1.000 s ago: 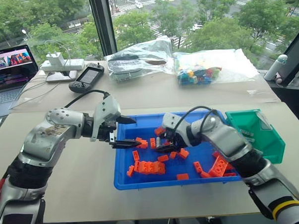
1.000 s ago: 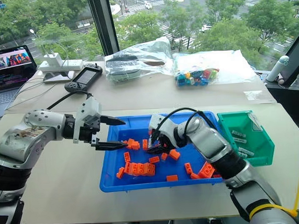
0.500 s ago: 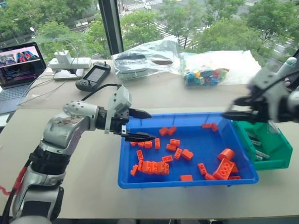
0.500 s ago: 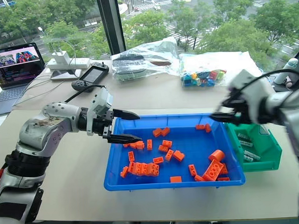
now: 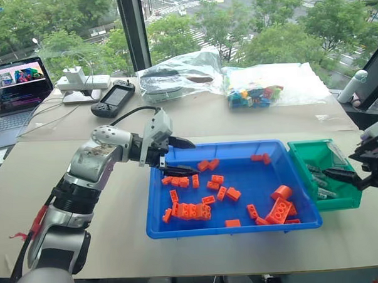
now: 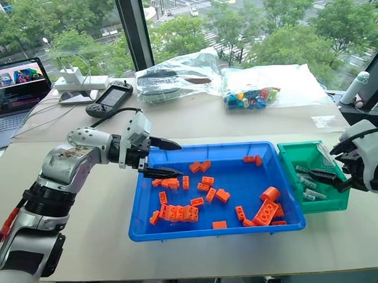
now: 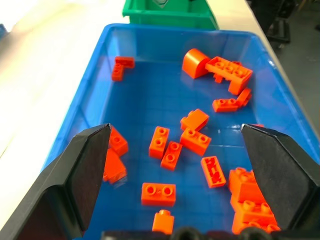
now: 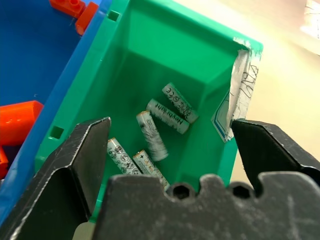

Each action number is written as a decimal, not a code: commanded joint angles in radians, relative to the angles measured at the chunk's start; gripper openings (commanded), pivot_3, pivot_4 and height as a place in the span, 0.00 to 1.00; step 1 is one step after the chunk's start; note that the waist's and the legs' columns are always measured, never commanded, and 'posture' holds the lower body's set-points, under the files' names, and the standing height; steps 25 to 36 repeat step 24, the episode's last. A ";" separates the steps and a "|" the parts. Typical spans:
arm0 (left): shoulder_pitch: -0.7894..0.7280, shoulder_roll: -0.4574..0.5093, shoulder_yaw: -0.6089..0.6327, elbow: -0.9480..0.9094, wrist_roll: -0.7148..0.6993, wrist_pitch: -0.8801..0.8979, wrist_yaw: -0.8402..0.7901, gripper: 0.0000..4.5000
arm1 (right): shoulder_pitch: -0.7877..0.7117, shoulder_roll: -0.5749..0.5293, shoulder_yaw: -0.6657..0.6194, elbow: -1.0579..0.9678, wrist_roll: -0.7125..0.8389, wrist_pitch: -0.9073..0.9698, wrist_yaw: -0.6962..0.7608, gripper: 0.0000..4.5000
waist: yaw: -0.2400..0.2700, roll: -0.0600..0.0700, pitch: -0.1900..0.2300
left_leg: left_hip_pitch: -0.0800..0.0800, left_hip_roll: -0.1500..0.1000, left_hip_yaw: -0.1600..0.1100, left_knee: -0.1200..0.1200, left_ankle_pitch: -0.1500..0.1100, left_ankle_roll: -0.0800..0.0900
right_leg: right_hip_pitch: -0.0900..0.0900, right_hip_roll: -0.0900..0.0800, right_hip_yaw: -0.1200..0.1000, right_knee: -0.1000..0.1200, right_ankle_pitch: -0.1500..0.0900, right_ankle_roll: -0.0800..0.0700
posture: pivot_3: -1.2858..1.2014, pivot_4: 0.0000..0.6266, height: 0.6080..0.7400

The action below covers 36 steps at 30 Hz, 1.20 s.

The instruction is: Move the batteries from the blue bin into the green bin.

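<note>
Room: window-side table (image 5: 105, 226), trees outside.
Head views: blue bin (image 5: 233, 225) holds orange bricks (image 5: 191, 210); no battery seen among them. Green bin (image 5: 302, 150) touches its far-right end.
Left wrist view: left gripper (image 7: 175, 175) fingers wide apart, empty, bricks between and beyond them.
Right wrist view: right gripper (image 8: 170, 160) spread, empty, over green bin; batteries (image 8: 152, 136) just beyond fingers, lying at differing angles.
Judgement: the transfer appears finished.
</note>
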 commanded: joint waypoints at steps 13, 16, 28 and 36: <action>0.116 -0.091 0.316 0.034 0.002 -0.102 0.400 1.00 | 0.007 0.202 -0.396 0.172 -0.017 -0.416 -0.195 0.98 | 0.007 0.000 0.000 | 0.000 0.000 -0.001 0.000 0.000 0.000 | 0.001 -0.001 -0.001 0.001 0.000 0.000 | 0.52 0.24 0.94; 0.166 -0.078 0.356 0.060 0.030 -0.163 0.453 1.00 | 0.053 0.269 -0.455 0.198 -0.006 -0.508 -0.231 0.98 | 0.007 0.000 0.000 | 0.000 -0.001 0.000 0.000 0.000 0.000 | 0.001 -0.001 -0.001 0.001 0.000 0.000 | 0.52 0.24 0.94; 0.338 -0.048 0.367 0.033 0.026 -0.148 0.460 1.00 | 0.172 0.417 -0.443 0.122 0.030 -0.580 -0.288 0.98 | 0.003 0.001 -0.001 | 0.001 -0.001 0.001 -0.002 0.000 0.000 | 0.001 -0.002 0.000 0.000 0.000 0.000 | 0.52 0.24 0.94; 0.338 -0.048 0.367 0.033 0.026 -0.148 0.460 1.00 | 0.172 0.417 -0.443 0.122 0.030 -0.580 -0.288 0.98 | 0.003 0.001 -0.001 | 0.001 -0.001 0.001 -0.002 0.000 0.000 | 0.001 -0.002 0.000 0.000 0.000 0.000 | 0.52 0.24 0.94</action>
